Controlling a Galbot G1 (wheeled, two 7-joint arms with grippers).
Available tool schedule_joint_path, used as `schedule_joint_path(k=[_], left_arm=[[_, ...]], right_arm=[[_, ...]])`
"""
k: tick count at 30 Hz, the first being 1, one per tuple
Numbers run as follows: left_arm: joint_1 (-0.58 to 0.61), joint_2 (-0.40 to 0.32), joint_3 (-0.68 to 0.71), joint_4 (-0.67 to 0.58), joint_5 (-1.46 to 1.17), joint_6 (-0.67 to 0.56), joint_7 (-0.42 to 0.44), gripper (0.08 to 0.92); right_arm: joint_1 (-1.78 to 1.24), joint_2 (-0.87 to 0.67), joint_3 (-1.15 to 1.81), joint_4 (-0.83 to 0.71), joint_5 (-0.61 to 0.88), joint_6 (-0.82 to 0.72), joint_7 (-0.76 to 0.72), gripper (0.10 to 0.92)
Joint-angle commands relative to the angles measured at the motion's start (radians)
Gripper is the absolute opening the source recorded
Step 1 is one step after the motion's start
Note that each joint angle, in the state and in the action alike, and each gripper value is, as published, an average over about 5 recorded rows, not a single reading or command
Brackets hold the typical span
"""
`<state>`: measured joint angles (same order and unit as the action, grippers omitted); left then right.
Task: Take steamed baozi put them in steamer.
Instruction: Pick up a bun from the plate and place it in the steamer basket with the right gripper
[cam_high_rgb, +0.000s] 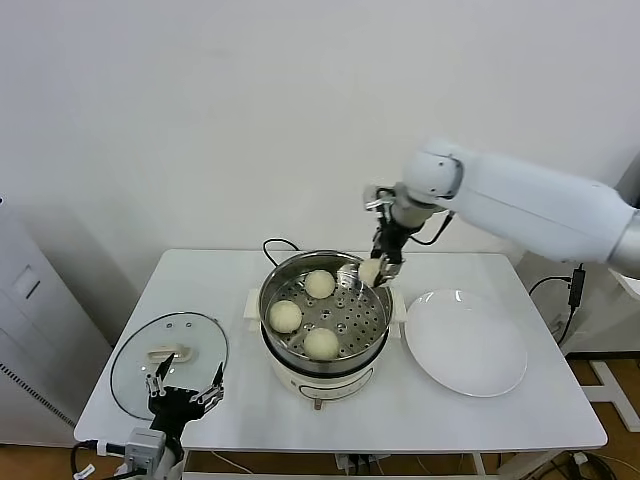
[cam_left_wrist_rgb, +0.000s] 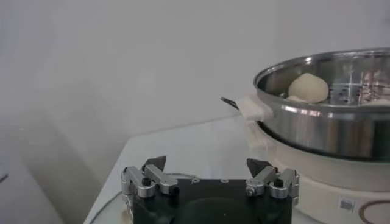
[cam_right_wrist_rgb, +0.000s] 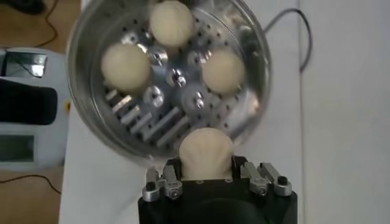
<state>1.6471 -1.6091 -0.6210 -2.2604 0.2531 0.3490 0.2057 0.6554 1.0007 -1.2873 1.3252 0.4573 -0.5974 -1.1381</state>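
Right tool (cam_high_rgb: 371, 271) above white table (cam_high_rgb: 200, 290) (wall (cam_high_rgb: 250, 120) behind)

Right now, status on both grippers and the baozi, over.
Right gripper shut on the fourth baozi, over the steamer rim. Three baozi on the tray. Left gripper open, parked by the glass lid. White plate bare. Nothing blocking.

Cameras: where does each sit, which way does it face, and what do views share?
Head: high, facing down at the table; both arms, right tool holding a baozi.
Left wrist: low by the table edge, facing sideways at the steamer; open left tool.
Right wrist: above, facing down into steamer; right tool gripping the baozi.
Shared: steamer in all three.
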Motion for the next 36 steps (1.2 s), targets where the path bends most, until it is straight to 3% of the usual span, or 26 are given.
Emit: schedule_joint_path(k=[1,15,32,36], left_arm=[[0.001,-0.014,0.002,-0.004,-0.006,-0.001,-0.001,0.823],[-0.006,-0.012,-0.006,-0.001,-0.016,0.000,0.001,0.823],[-0.004,-0.017,-0.007,-0.010,-0.015,0.002,0.002,0.823],[0.000,-0.020,-0.008,-0.013,-0.014,0.001,0.001,0.823]], right_arm=[[-0.043,0.129,-0.049,0.001,0.037,-0.091,0.053,0.492],[-0.139,0.129,-0.018,-0.035,-0.156,-0.090,0.104,0.492],[-0.156,0.123,-0.006,-0.020,-0.176,-0.096,0.089,0.501],[-0.148,0.108,-0.005,0.002,-0.173,-0.101,0.083,0.548]])
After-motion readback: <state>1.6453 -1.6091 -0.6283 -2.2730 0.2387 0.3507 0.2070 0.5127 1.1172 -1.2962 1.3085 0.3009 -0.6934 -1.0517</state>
